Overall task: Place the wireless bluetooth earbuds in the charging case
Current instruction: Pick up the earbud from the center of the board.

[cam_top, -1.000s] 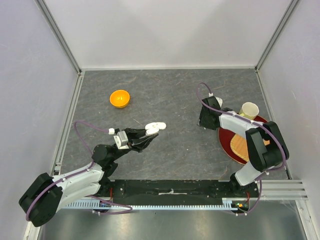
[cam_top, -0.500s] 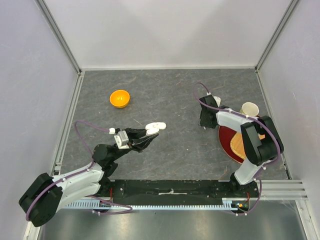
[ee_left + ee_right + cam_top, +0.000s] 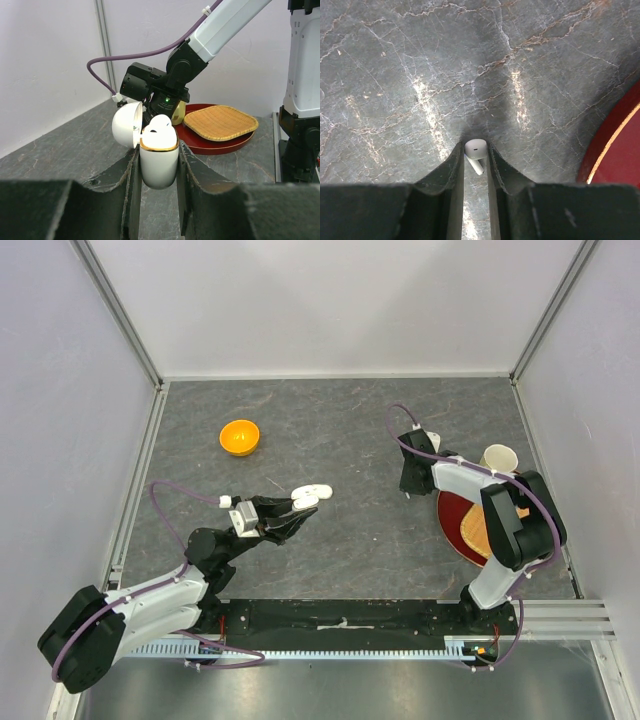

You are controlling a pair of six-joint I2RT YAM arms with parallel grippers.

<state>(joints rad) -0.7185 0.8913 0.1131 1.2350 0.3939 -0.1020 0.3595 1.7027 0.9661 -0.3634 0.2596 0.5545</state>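
The left gripper (image 3: 158,154) is clenched on the charging case (image 3: 159,167), one finger against each side, so the case stands upright with its lid (image 3: 125,125) swung open to one side; held like this, the mouth faces up and stays steady for something to be lowered in from above. A seated earbud (image 3: 160,125) already fills one place in that mouth (only its rounded white top shows).

Well apart from the case, the right gripper (image 3: 475,155) slants down toward a loose earbud (image 3: 475,148) lying on the worktop (image 3: 420,75), near the red plate (image 3: 620,150); the fingers stand tight on either side of the earbud's head and appear to pinch it, with the stem running back between them; it looks not yet lifted.

The step in hand is probably the pick of the second earbud; a slanted approach from above suits so small a thing lying flat. The next move would call for a lift, a carry across to the case, and the stem lined up with the free socket; being glossy and tiny, the earbud could twist or slip in so narrow a grip.
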